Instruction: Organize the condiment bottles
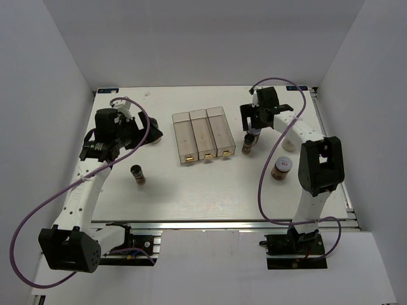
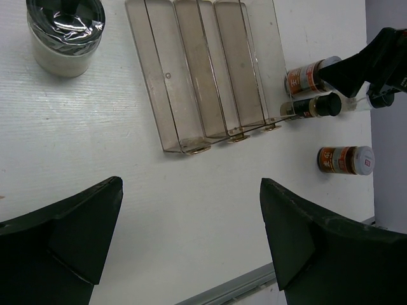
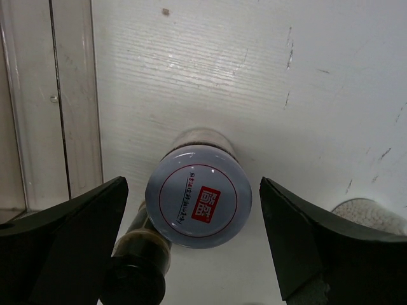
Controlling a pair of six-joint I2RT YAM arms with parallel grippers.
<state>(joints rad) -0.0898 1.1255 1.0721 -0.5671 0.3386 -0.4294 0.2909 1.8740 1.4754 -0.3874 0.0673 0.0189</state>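
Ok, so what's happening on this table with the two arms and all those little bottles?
Two robot arms are sorting condiment bottles; none is in the clear tray yet. The right gripper hangs open over a brown jar with a pale lid just right of the tray, fingers either side, not gripping. The left gripper is open and empty left of the tray, near a white jar. Other bottles stand loose on the table.
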